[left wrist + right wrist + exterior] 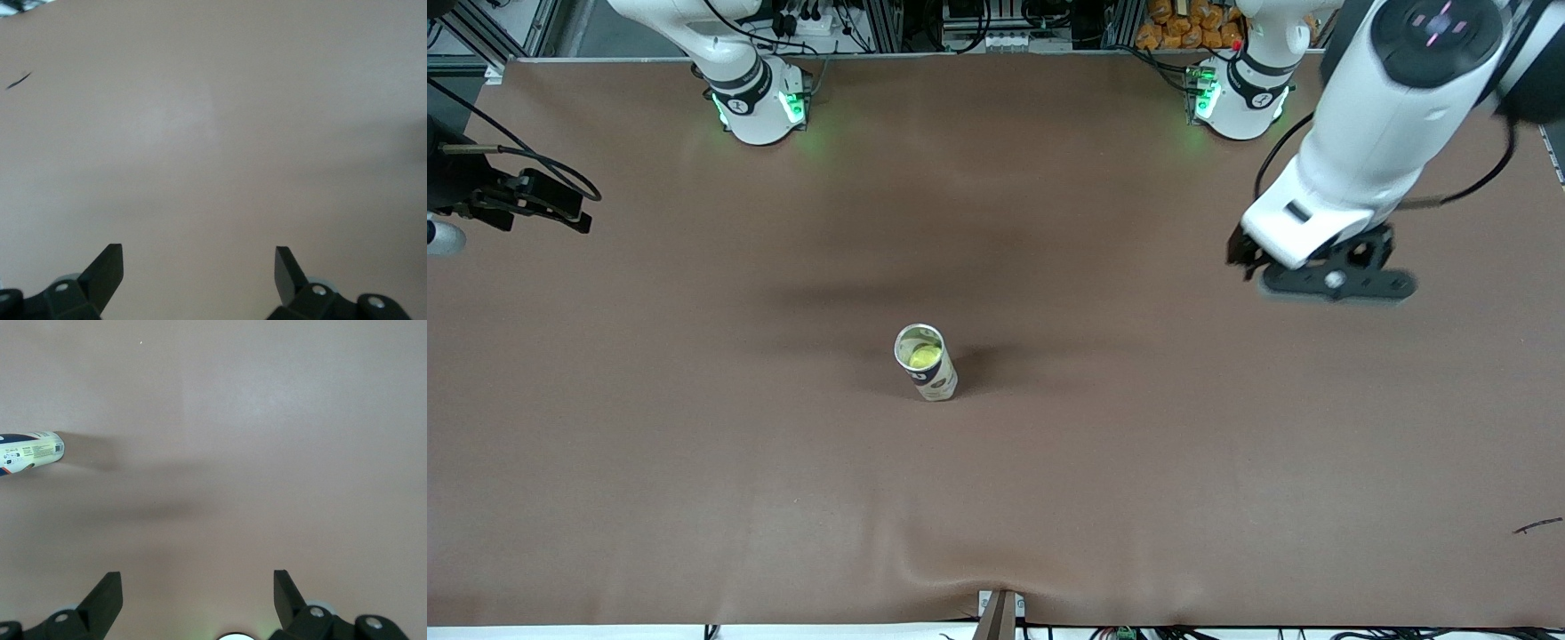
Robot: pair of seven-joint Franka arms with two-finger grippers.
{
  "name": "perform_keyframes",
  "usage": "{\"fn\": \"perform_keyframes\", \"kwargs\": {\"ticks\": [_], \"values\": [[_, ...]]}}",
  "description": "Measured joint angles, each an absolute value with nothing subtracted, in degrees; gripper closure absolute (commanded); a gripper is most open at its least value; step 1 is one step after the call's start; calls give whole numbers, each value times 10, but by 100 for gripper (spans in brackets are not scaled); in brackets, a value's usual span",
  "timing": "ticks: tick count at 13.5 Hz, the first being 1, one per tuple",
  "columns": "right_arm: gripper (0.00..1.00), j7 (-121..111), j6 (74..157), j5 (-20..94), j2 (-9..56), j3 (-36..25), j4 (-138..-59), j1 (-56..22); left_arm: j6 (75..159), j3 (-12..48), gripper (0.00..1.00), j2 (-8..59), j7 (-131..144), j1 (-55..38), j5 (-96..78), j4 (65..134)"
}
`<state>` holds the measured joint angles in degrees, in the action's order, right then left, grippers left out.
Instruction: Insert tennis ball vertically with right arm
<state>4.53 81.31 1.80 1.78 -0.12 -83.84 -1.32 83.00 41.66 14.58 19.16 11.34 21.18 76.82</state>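
The tennis ball (924,356) is sitting inside the upright can (927,363), which is standing mid-tabletop (996,498), well apart from both hands. The right hand (198,590) is hovering over bare tabletop toward the right arm's end, fingers spread wide and holding nothing. The left hand (199,270) is moving over its own end, equally wide and empty

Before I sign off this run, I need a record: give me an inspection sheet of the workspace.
Surface: brown cloth, wrinkled at the edge nearest the front camera.
Job's things: can upright mid-table, tennis ball inside.
Clutter: small dark scrap toward the left arm's end.
Grippers: left gripper open, empty, over bare cloth; right gripper open, empty, over cloth at the right arm's end.
Cables: black cable on the right arm.
Surroundings: racks and wiring by the bases.
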Motion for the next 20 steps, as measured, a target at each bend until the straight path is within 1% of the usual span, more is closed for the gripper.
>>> {"fn": "perform_keyframes", "kwargs": {"ticks": [3,8,11,13,14,16,20], "values": [[0,36,825,15,19,-2,-839,-13,811,416,0,129,192,123,190,770],[0,30,830,14,20,-2,-839,-13,810,414,0,117,191,195,131,771],[0,30,832,13,21,-2,-840,-13,810,413,0,117,191,206,129,771],[0,30,834,13,23,-2,-841,-13,810,397,0,107,191,202,106,771],[0,30,834,13,23,-2,-841,-13,810,372,0,97,191,192,88,772],[0,30,834,13,23,-2,-843,-13,810,297,0,73,175,160,52,781],[0,30,834,13,23,-2,-844,-13,809,165,0,23,134,96,12,825]]}}
